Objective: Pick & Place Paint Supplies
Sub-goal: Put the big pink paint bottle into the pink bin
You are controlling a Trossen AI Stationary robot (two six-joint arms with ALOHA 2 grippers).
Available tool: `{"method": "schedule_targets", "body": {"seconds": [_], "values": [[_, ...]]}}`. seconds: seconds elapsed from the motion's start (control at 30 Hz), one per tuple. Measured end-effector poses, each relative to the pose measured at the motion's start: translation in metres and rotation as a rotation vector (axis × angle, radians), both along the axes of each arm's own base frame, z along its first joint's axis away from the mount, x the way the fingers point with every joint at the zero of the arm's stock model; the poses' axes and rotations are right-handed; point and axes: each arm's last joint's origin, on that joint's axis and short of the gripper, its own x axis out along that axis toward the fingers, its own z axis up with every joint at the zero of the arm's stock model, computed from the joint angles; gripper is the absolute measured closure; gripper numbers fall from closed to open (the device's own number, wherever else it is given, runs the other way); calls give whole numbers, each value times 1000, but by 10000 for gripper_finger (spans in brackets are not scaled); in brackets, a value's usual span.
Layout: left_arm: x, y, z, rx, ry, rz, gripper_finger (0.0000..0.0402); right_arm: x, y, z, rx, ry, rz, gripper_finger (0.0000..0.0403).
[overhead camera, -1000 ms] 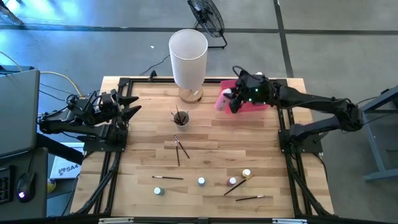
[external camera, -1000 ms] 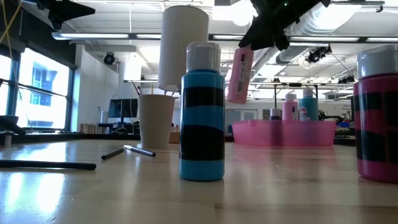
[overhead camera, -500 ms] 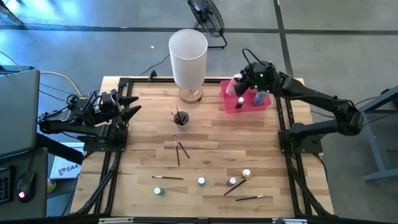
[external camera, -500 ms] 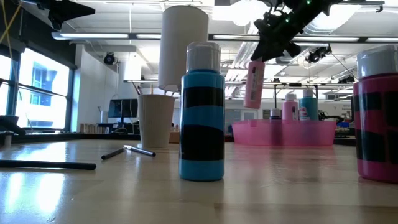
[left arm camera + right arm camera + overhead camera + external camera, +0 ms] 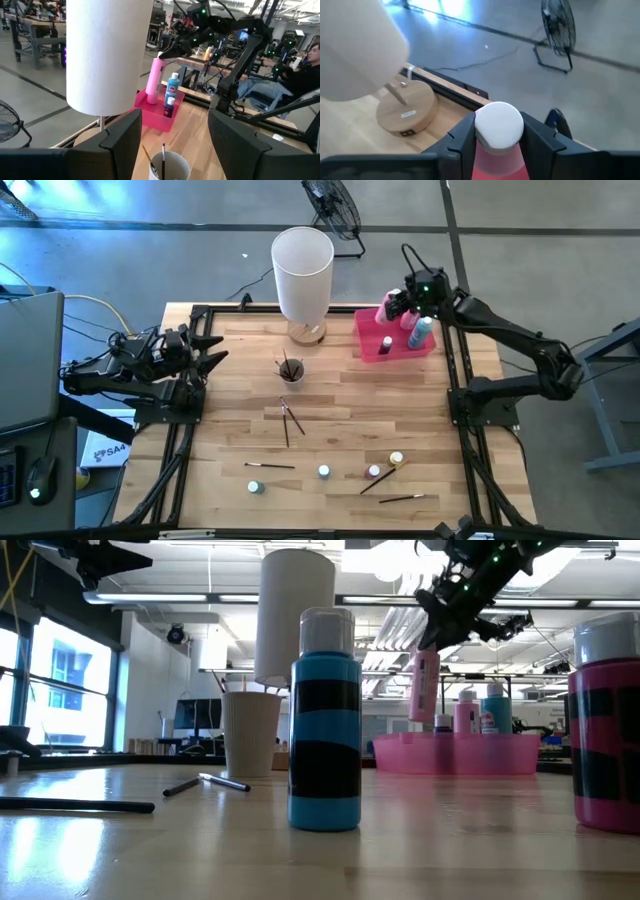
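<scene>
My right gripper [image 5: 398, 307] is shut on a tall pink paint bottle [image 5: 425, 686] above the pink tray [image 5: 368, 326] at the far right. A teal bottle [image 5: 420, 332] and a small dark white-capped one [image 5: 386, 342] stand upright in the tray. Tiny bottles [image 5: 323, 471] and thin brushes [image 5: 270, 466] lie on the near half of the table. A white cup [image 5: 290, 368] holds more brushes, standing on end. My left gripper [image 5: 215, 350] waits open at the left edge. My right gripper pinches the pink bottle's top just under its white cap [image 5: 498, 126], one finger [image 5: 461, 142] on each side. The fingers slant down from the table's right side. The bottle hangs almost upright below them, its base [image 5: 424, 718] clear above the tray.
A tall white cylinder [image 5: 302, 265] on a round wooden foot [image 5: 307, 332] stands at the far middle, left of the tray. Black frame rails [image 5: 455, 395] run along both table sides. Bare wood lies between the cup and the tray.
My right gripper has carried the pink bottle from the tray's left edge toward the table's far right corner, over the tray. The bottle, tilted a second ago, now hangs nearly upright. The gripper stays shut on it.
</scene>
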Motion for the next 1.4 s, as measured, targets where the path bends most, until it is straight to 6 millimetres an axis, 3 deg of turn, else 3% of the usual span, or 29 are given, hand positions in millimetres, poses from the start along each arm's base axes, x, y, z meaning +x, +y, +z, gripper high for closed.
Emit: {"method": "schedule_targets", "body": {"seconds": [0.53, 1.23, 1.4], "values": [[0, 0, 0, -3, -3, 1, 179, 15, -33, -46, 97, 143, -131, 285], [0, 0, 0, -3, -2, -2, 179, 9, -48, -56, 103, 186, -201, 273], [0, 0, 0, -3, -2, -2, 179, 10, -49, -60, 125, 191, -179, 287]]}}
